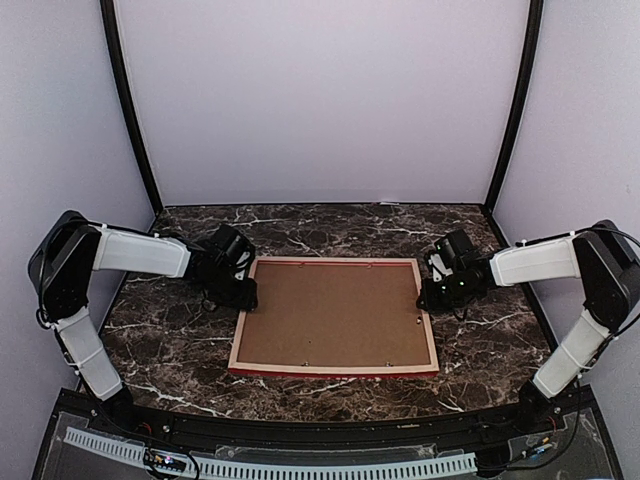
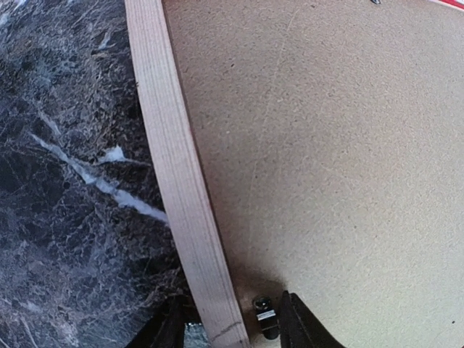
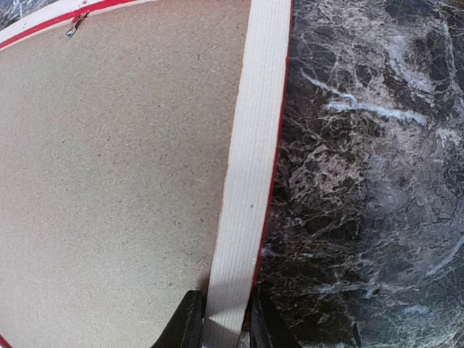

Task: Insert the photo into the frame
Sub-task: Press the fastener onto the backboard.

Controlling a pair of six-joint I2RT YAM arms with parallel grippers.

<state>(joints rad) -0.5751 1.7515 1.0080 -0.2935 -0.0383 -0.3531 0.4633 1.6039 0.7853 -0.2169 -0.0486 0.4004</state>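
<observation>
On marble table (image 1: 180, 350) | left gripper (image 2: 228, 326) part-open astride frame (image 2: 174, 159) | right gripper (image 3: 221, 322) clamps frame

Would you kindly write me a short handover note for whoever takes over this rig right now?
Left gripper: jaws open, astride the left rail of the red-faced rectangular wooden frame, not yet gripping.
Right gripper: jaws shut on the frame's right rail.
Frame lies back up on the dark marble table, brown backing board seated in it.
Photo: not visible in any view; possibly under the board, cannot tell.
Done: board in the frame. Left: confirm the photo is inside, check the small metal tabs.
</observation>
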